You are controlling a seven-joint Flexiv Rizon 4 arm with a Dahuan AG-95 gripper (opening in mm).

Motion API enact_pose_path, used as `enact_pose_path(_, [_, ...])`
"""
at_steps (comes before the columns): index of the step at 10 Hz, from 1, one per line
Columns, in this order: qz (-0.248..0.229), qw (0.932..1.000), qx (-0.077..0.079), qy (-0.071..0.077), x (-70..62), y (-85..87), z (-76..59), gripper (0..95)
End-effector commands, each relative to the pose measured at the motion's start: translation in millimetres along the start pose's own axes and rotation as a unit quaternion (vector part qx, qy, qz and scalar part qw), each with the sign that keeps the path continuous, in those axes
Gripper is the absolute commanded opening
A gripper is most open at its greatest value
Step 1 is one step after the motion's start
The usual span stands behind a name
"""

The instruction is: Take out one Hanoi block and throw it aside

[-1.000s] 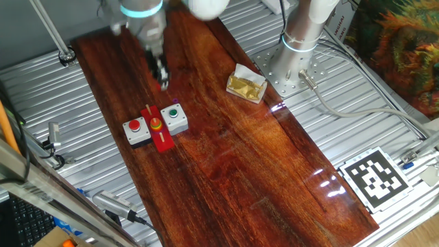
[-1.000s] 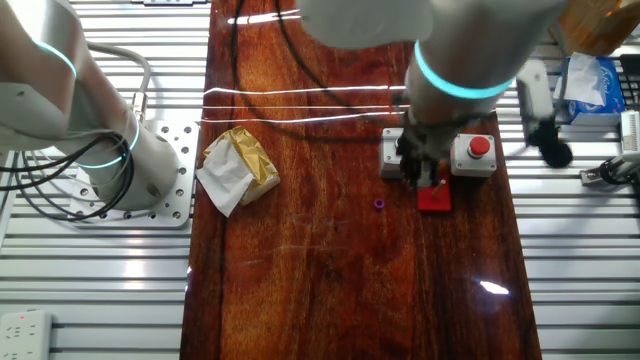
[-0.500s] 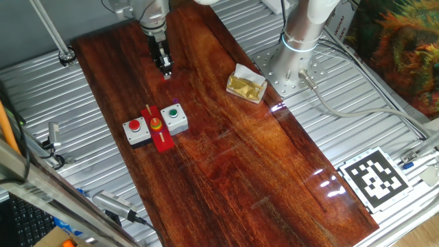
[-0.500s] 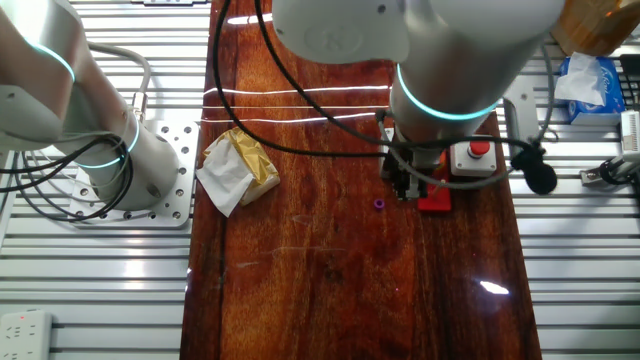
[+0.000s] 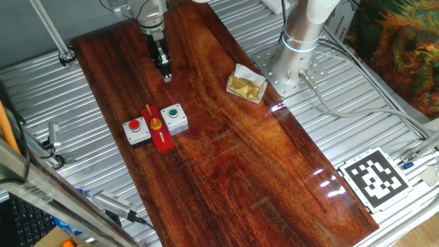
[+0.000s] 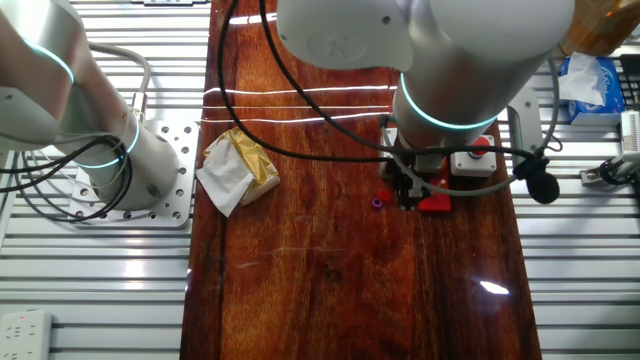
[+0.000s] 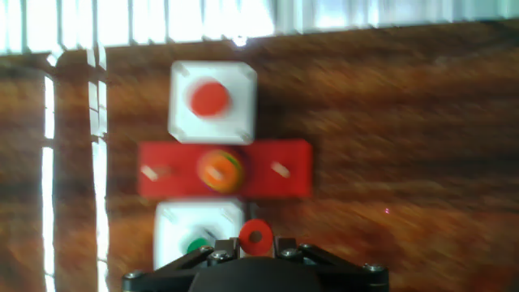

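Hand view, tool pinching red ring, above Hanoi base.

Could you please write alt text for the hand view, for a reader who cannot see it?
The gripper holds a small red ring above a wooden table. Below it lies a red Hanoi base with stacked discs at its centre, between a white red-button box and a white green-button box.

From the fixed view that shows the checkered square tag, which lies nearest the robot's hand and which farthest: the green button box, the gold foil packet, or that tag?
Measured from the hand:
1. Green button box, just below it, beside the red Hanoi base.
2. Gold foil packet, off to the right.
3. Checkered tag, far at lower right, off the wooden board.
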State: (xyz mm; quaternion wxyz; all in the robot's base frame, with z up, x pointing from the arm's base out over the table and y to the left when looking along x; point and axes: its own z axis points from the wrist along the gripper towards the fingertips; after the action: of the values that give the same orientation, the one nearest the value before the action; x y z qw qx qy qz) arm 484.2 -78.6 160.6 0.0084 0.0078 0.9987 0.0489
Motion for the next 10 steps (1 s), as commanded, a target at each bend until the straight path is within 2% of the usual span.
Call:
enact_pose_path(1, [0.001, 1.0000, 0.000, 0.001, -0.8, 0.2, 0.7, 76.0])
enact_pose_path(10, [0.007, 1.0000, -0.003, 0.004, -0.9, 0.4, -0.3, 76.0])
